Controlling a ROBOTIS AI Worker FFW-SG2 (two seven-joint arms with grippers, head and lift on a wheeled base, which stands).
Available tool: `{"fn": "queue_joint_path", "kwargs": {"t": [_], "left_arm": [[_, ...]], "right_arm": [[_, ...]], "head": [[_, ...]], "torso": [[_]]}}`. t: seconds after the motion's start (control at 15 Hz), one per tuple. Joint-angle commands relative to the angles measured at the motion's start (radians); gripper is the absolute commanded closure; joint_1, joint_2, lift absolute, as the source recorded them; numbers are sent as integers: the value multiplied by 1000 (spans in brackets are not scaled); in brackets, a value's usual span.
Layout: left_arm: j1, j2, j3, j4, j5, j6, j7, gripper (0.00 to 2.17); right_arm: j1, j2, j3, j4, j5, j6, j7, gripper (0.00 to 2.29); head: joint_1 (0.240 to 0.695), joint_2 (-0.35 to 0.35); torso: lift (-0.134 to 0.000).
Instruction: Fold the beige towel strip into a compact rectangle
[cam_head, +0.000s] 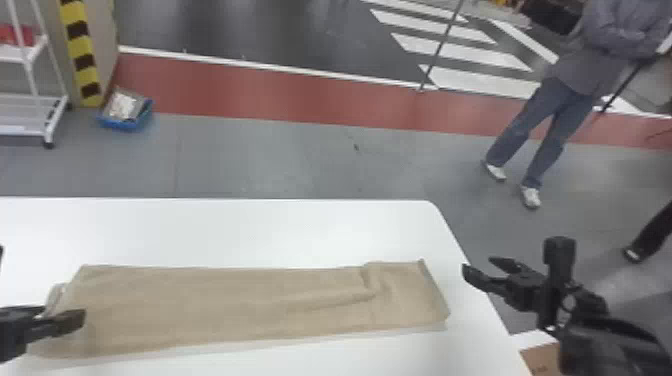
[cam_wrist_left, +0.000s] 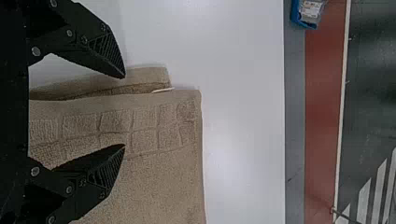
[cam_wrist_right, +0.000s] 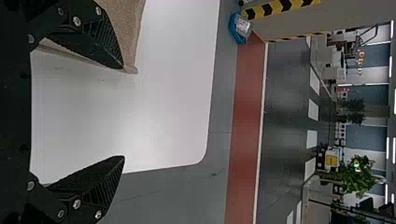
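At the left end of the white table (cam_head: 240, 230), the left gripper (cam_wrist_left: 124, 110) stands partly open over the beige towel strip (cam_head: 210, 300), its two fingers parted along the cloth's length: one above the top layer, the other out past its edge, by the lower layer that peeks from beneath. Nothing is pinched between them, and whether either tip touches the cloth I cannot tell. From there the strip lies off to the robot's right, its long axis running roughly left to right across the table, fairly flat, with a crease (cam_head: 350, 298) rumpling it towards the right end. Just beyond that end the right gripper (cam_head: 477, 265) is held, more widely open and empty, a little off the far corner. The left one is the nearer, already over its end, so the next move probably calls for it to close on the short edge and carry it rightwards along that axis; a pinch of the top layer alone could leave the lower one behind. As for labels, a small pale tab (cam_wrist_left: 162, 89) pokes out at the towel's left end, with no writing I can make out, and a blue bin (cam_head: 125, 112) on the floor holds something pale with a label on it
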Motion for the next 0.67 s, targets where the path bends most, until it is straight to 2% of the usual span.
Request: {"fn": "queue_joint_path", "kwargs": {"t": [0.0, 0.07, 0.13, 0.33, 0.47, 0.6], "left_arm": [[0, 0, -5, 8, -8, 0, 1, 421], [0, 0, -6, 11, -12, 0, 2, 424], [0, 0, -8, 13, -17, 0, 4, 522], [0, 0, -8, 14, -17, 0, 4, 525], [0, 0, -8, 14, -18, 0, 5, 734], [2, 2, -6, 8, -17, 0, 4, 1278]], "right_arm": [[0, 3, 0, -7, 0, 3, 1, 218], [0, 3, 0, -9, -2, 3, 3, 218], [0, 3, 0, -9, -5, 3, 3, 218], [0, 3, 4, -10, -5, 0, 3, 218], [0, 3, 4, -9, -5, 0, 3, 218], [2, 4, 4, -12, -5, 0, 3, 218]], "head": [[695, -350], [695, -350], [695, -350], [695, -350], [695, -350], [695, -350]], "torso": [[0], [0], [0], [0], [0], [0]]}}
